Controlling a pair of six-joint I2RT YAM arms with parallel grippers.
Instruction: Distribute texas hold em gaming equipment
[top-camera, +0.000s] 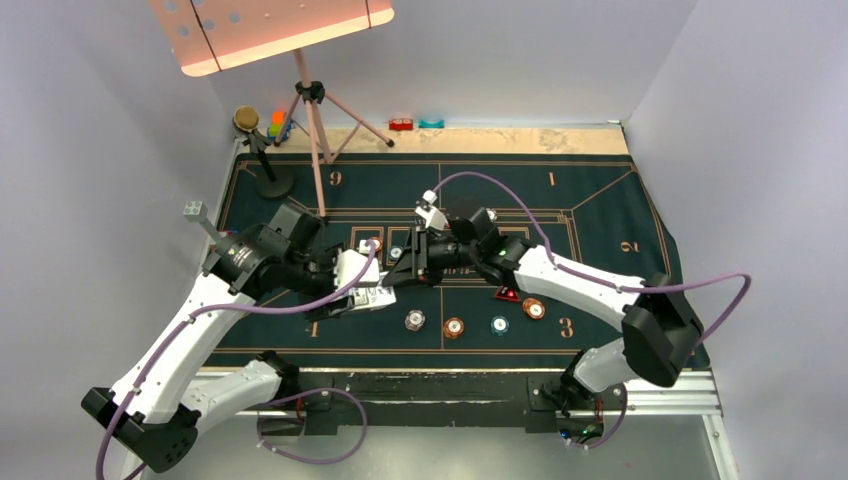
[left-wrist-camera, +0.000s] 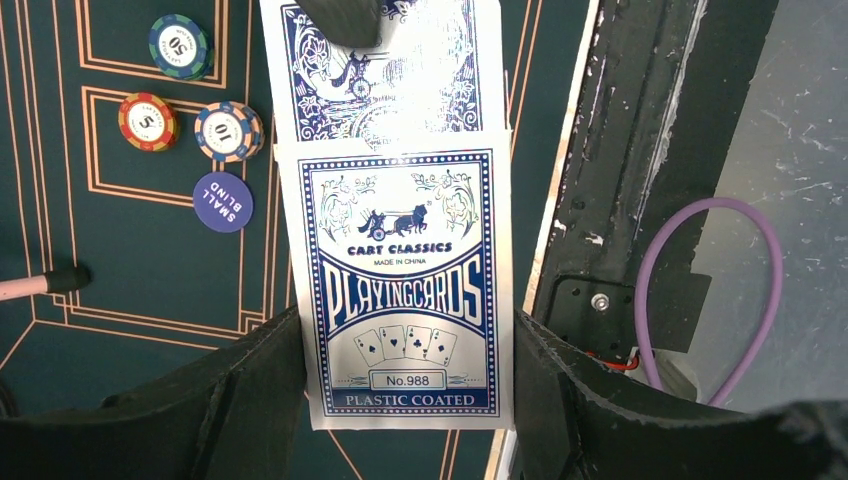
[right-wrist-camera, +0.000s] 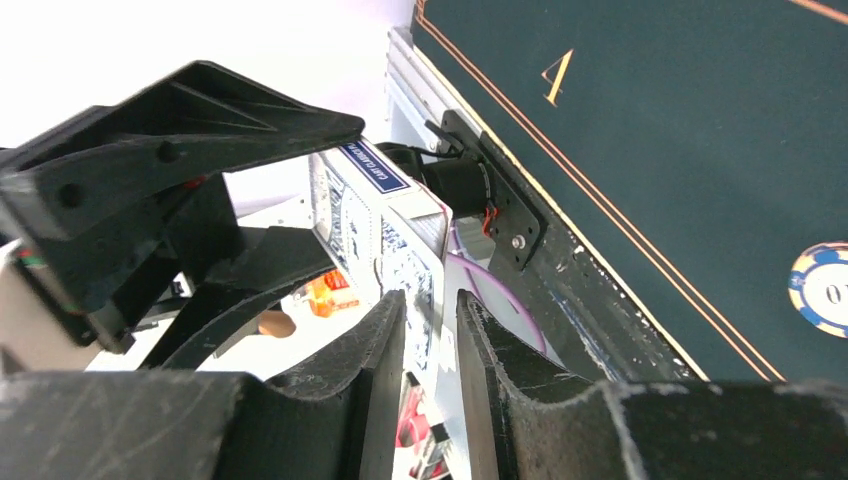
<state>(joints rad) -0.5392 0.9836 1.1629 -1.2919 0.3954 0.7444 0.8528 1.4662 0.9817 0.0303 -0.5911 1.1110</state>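
Note:
My left gripper (top-camera: 350, 284) (left-wrist-camera: 405, 335) is shut on a blue-and-white playing-card box (left-wrist-camera: 400, 250) (top-camera: 368, 293), holding it by its long sides above the mat's near edge. Patterned-back cards (left-wrist-camera: 385, 75) stick out of the box's open end. My right gripper (top-camera: 402, 268) (right-wrist-camera: 432, 310) faces it. Its fingers (left-wrist-camera: 345, 18) straddle those cards with a narrow gap showing beside them. On the green mat (top-camera: 600, 200) lie a white chip (top-camera: 415, 320), an orange chip (top-camera: 453, 327), a teal chip (top-camera: 499, 324), another orange chip (top-camera: 534, 309) and a red marker (top-camera: 508, 294). A blue "small blind" disc (left-wrist-camera: 222, 201) lies beside three chips (left-wrist-camera: 229, 131).
A pink-legged tripod (top-camera: 318, 140) stands on the mat's back left, one foot (left-wrist-camera: 40, 283) near the chips. A black stand (top-camera: 262, 155) and toy blocks (top-camera: 277, 125) are to its left. The metal rail (top-camera: 660, 400) and a purple cable (left-wrist-camera: 700, 290) run along the near edge.

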